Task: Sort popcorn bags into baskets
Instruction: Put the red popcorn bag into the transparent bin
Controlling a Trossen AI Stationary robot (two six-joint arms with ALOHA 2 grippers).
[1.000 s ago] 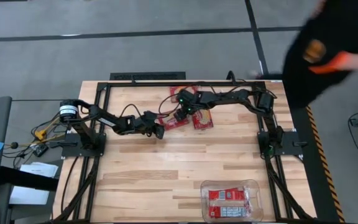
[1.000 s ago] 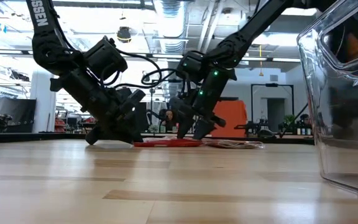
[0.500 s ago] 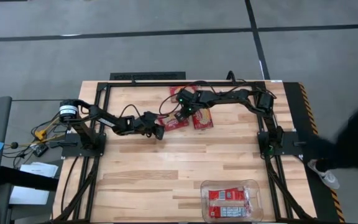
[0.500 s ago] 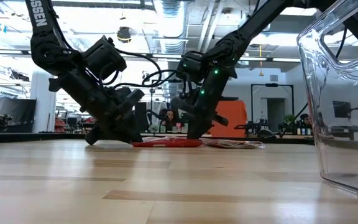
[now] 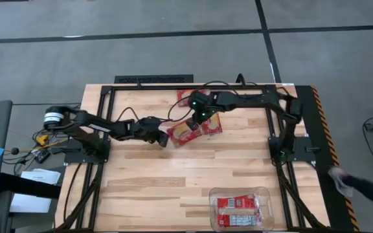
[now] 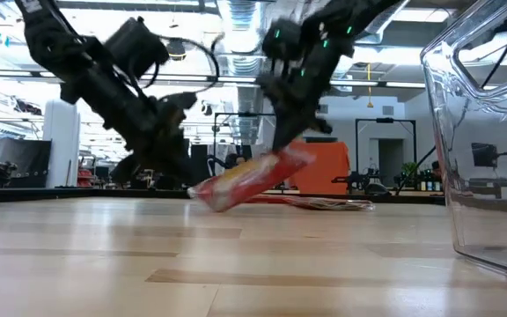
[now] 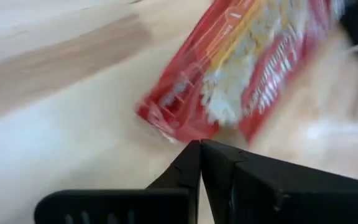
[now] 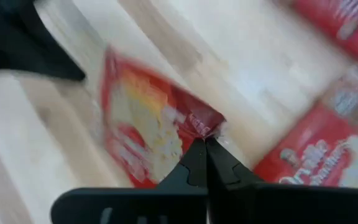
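Note:
A red popcorn bag (image 5: 185,131) with a cream centre hangs tilted over the table's far middle, with my right gripper (image 5: 197,118) shut on its upper end. My left gripper (image 5: 163,138), shut, stands right at the bag's lower end (image 7: 166,118); whether they touch I cannot tell. Another bag (image 5: 212,124) lies flat just right of the held one, and one more (image 5: 184,97) lies farther back. The clear basket (image 5: 211,193) at the near right edge has red bags lying in it. My right gripper pinches the bag's upper edge (image 8: 205,127) between its two fingers, coming from above and pointing down. The bag hangs slanted below the fingers (image 6: 249,180), its lower end (image 6: 202,195) at or just above the table top.
The black frame rails run along the table's far edge and both sides. The basket's clear wall (image 6: 482,132) looms at the right of the low view. A person's limb (image 5: 364,188) shows beyond the table's right edge. Bare wood lies across the table's near left half.
My right gripper has shut on the bag's edge and risen, tipping the bag up: its right end has lifted while its left end has stayed low by the table. My left gripper has risen slightly off the table. The person at the right has moved away.

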